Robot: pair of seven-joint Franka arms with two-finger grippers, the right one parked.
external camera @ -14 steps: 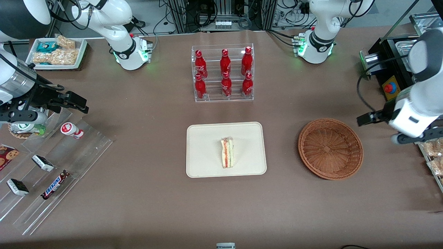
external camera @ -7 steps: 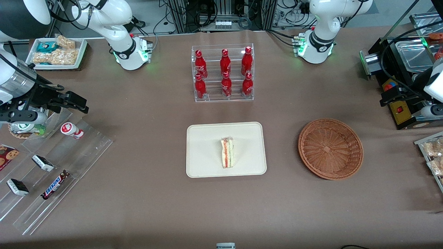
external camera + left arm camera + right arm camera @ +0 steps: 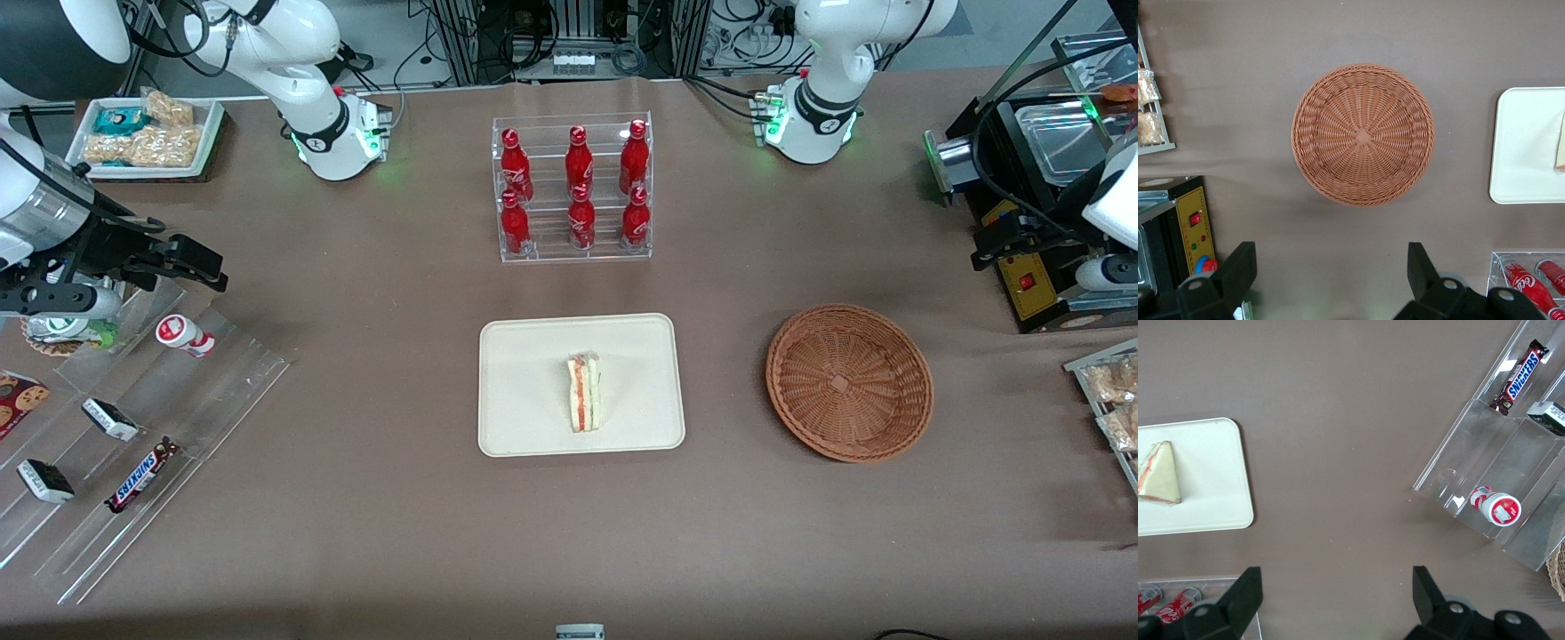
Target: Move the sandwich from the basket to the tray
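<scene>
Sandwich [image 3: 584, 392]: on its side on tray [image 3: 533, 418], mid-counter [image 3: 400, 293], striped cut edge up.
Basket [image 3: 849, 382]: beside tray toward working arm's end, apart from it, nothing inside.
End effector [image 3: 1331, 270]: raised above counter near basket, fingers [image 3: 1239, 267] spread wide, nothing between them.
Rack of red bottles [image 3: 573, 187]: farther from front camera than tray.

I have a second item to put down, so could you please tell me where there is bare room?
Bare table between the cream rectangular tray and round wicker basket. Tray room beside the triangular sandwich. The open gripper hangs high, toward the working arm's end.
</scene>
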